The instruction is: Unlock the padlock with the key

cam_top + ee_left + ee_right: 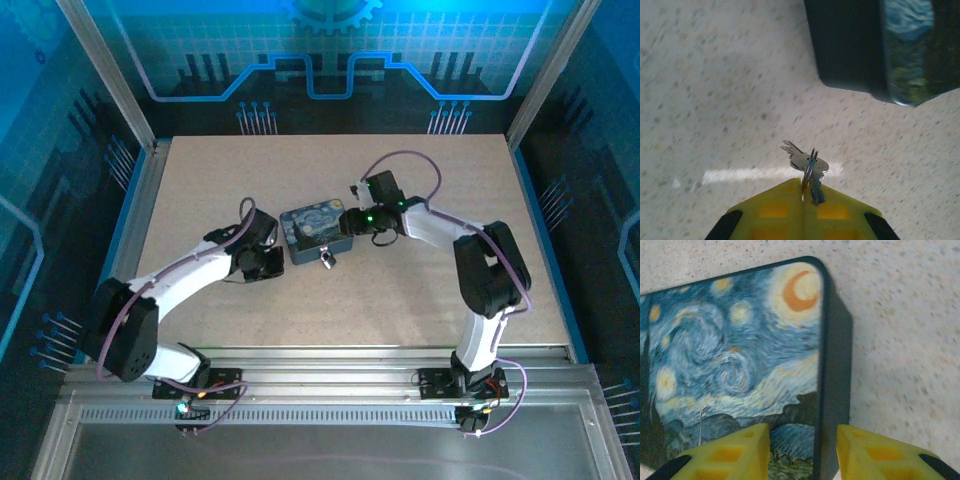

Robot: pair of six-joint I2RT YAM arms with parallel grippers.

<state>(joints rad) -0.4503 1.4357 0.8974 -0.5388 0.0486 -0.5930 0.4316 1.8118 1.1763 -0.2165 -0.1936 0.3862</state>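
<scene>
Yellow left gripper (803,192) jaws pinch the light, stiff, slippery key (805,161) at its ring end; right gripper (802,440) jaws spread astride the box (730,355).

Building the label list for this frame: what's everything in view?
box: 1, blue and yellow swirl paint, mid-table between the grippers
padlock: 1, small, dark and metallic, by the box's near edge
key: 1, plus what looks like a second on the same ring, silver, pinched in the left gripper
table: 1, beige, speckled
walls: blue printed panels, around the table
left gripper: 1, yellow fingers, shut on the key's ring, beside the box
right gripper: 1, yellow fingers, apart, straddling the box's edge
</scene>
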